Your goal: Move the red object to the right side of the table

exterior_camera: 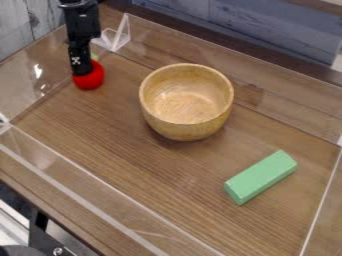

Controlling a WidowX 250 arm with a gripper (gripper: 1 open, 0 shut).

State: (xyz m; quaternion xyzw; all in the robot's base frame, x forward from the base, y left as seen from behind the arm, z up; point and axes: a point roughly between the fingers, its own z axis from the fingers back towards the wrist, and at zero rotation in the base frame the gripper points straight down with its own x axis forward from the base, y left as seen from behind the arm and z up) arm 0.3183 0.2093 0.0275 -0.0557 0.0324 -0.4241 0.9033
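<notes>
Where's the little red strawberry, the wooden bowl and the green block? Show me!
red strawberry [88,80]: camera view, on its red side just below the robot's fingers.
wooden bowl [187,102]: camera view, on the inside bottom of the bowl.
green block [261,177]: camera view, on the middle of its top face.

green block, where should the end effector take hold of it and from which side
Grip the green block across its two long sides near the middle, coming straight down from above. It lies flat and alone on the table, slanted in this view, so the jaws must turn to match its slant.
</notes>
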